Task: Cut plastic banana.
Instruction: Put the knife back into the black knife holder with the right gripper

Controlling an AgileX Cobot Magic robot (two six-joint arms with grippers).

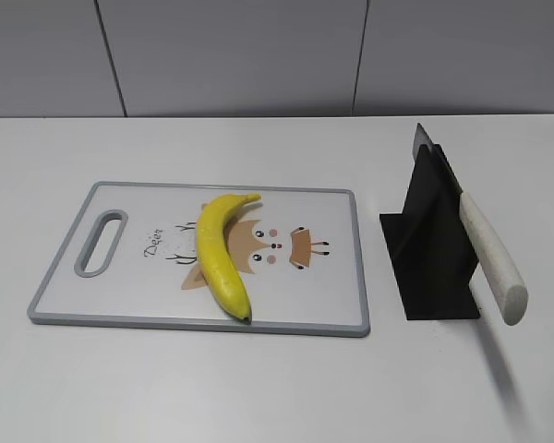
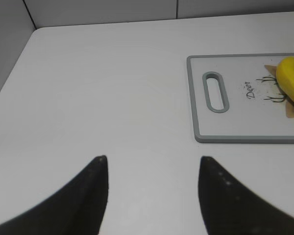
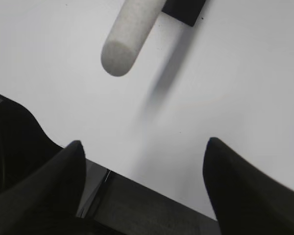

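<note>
Cutting board (image 1: 337, 305) taken as reference: white with a grey rim, a handle slot at its left end, a cartoon deer print in the middle. It lies flat on the white table (image 1: 258, 388).

Banana (image 1: 219, 254): whole and yellow, lying on the board at about the board's centre, over part of the print. Stem end points toward the board's far edge, dark tip sits close to the near rim. It curves with the bulge toward the handle slot.

Knife stand (image 1: 429, 249): black, on the table just right of the board, not touching it. Knife (image 1: 492, 258) rests in the stand, blade tip up at the far end, white handle slanting out over the table toward the near side, right of the board.

Left gripper (image 2: 153, 161): spread wide, holding nothing, over bare table well to the left of the board's handle end.

Right gripper (image 3: 143, 144): spread wide, holding nothing, near the butt of the knife handle, apart from it, on the far side of the stand from the board.
</note>
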